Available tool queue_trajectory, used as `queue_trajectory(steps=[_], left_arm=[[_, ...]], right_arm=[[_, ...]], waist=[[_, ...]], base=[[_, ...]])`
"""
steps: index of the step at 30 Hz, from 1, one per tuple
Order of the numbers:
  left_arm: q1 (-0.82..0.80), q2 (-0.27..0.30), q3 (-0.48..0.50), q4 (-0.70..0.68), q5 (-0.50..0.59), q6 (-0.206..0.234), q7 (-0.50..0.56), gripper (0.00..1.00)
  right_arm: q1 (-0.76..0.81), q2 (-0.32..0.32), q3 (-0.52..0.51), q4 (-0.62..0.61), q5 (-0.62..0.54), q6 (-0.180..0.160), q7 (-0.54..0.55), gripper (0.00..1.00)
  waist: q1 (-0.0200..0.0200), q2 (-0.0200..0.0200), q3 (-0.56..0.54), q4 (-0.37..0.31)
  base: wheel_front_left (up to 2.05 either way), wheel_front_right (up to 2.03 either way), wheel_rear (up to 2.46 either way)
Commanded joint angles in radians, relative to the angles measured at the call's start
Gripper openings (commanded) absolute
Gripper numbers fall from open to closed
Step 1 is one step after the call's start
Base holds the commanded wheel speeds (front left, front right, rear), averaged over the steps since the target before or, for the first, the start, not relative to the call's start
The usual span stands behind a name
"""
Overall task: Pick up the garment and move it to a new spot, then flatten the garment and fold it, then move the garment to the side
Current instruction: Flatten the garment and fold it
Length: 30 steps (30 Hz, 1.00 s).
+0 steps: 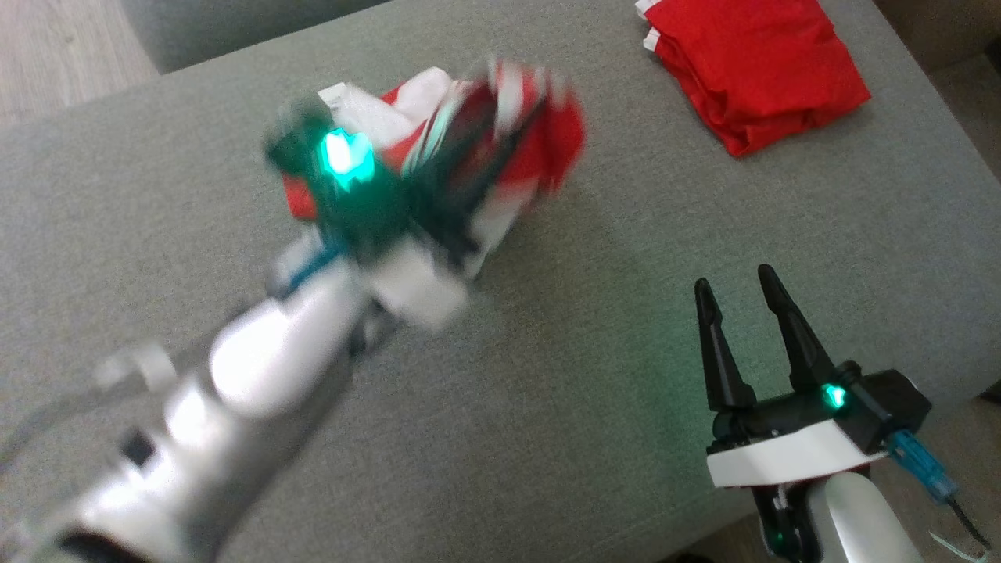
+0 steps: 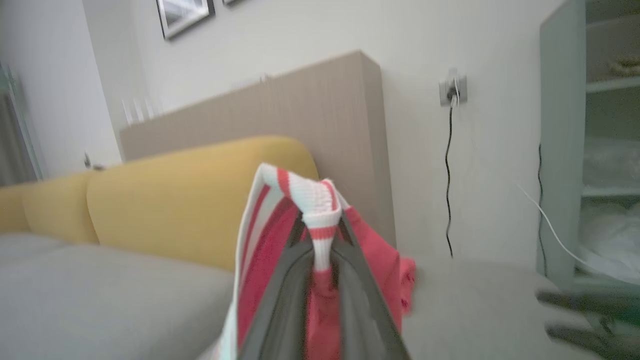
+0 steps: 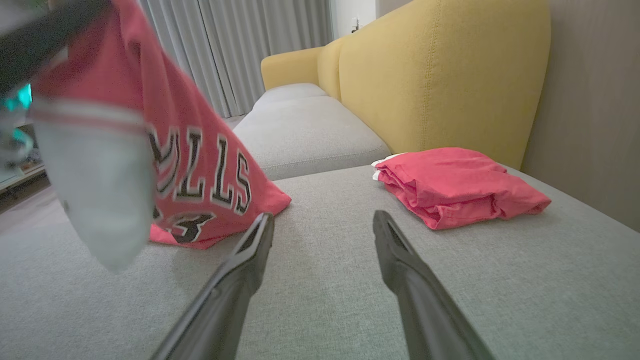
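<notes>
The left gripper (image 2: 321, 222) is clamped shut on a ribbed red-and-white trim edge of the basketball jersey (image 3: 200, 165), with the fabric pinched between its two dark fingers (image 2: 280, 300) and bunched just above the tips. The jersey hangs from that grip, raised above the grey sofa seat (image 3: 500, 300) at its top, while its lower hem appears to rest on the cushion. Black, white-edged letters show on the red cloth, and a pale panel droops on the near side. In the head view the left arm and the jersey are blurred, over the middle of the seat. The right gripper (image 1: 733, 280) hovers low over the seat on the robot's right, jaws wide apart and holding nothing, well apart from the jersey. Beyond it a folded red garment (image 1: 755, 70) lies at the far right of the seat, near the yellow backrest (image 3: 440, 75)
</notes>
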Motion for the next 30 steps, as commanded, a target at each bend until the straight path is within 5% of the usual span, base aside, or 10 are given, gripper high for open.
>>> queue_trajectory(steps=[1, 7, 11, 17, 22, 23, 28, 30], left_arm=[[-0.164, 0.025, 0.033, -0.047, -0.038, 0.002, -0.01, 0.0], [-0.505, 0.047, 0.078, 0.025, -0.171, 0.002, -0.007, 0.0], [-0.588, 0.044, 0.159, 0.126, -0.278, 0.012, 0.08, 0.0], [-0.442, 0.098, 0.193, 0.249, -0.388, 0.032, 0.217, 0.0], [-0.261, 0.142, 0.186, 0.304, -0.426, 0.026, 0.203, 0.0], [-0.188, 0.165, 0.187, 0.322, -0.418, 0.023, 0.123, 1.0], [-0.045, 0.167, 0.222, 0.337, -0.363, 0.085, -0.005, 1.0], [0.062, 0.138, 0.309, 0.205, -0.278, 0.149, -0.009, 1.0]], right_arm=[[-0.023, -0.003, 0.023, -0.036, 0.004, 0.007, -0.004, 1.0], [-0.028, -0.003, 0.021, -0.041, -0.005, 0.007, -0.004, 1.0], [-0.018, -0.003, 0.004, -0.047, -0.008, 0.007, -0.004, 1.0], [-0.01, -0.003, -0.015, -0.059, -0.006, 0.007, -0.004, 1.0], [-0.012, -0.003, -0.016, -0.072, 0.012, 0.007, -0.004, 1.0], [-0.014, -0.003, -0.015, -0.074, 0.026, 0.007, -0.004, 1.0], [-0.005, -0.003, -0.029, -0.069, 0.026, 0.007, -0.004, 1.0], [0.004, -0.003, -0.037, -0.056, 0.008, 0.007, -0.004, 1.0]], waist=[[0.0001, 0.0, -0.009, 0.001], [0.0001, 0.0, -0.04, 0.01], [0.0001, 0.0, -0.065, 0.034], [0.0001, 0.0, -0.068, 0.084], [0.0001, 0.0, -0.051, 0.105], [0.0001, 0.0, -0.042, 0.115], [0.0001, 0.0, -0.041, 0.157], [0.0001, 0.0, -0.053, 0.194]], base=[[0.0, 0.0, 0.0], [0.0, 0.0, 0.0], [0.0, 0.0, 0.0], [0.0, 0.0, 0.0], [0.0, 0.0, 0.0], [0.0, 0.0, 0.0], [0.0, 0.0, 0.0], [0.0, 0.0, 0.0]])
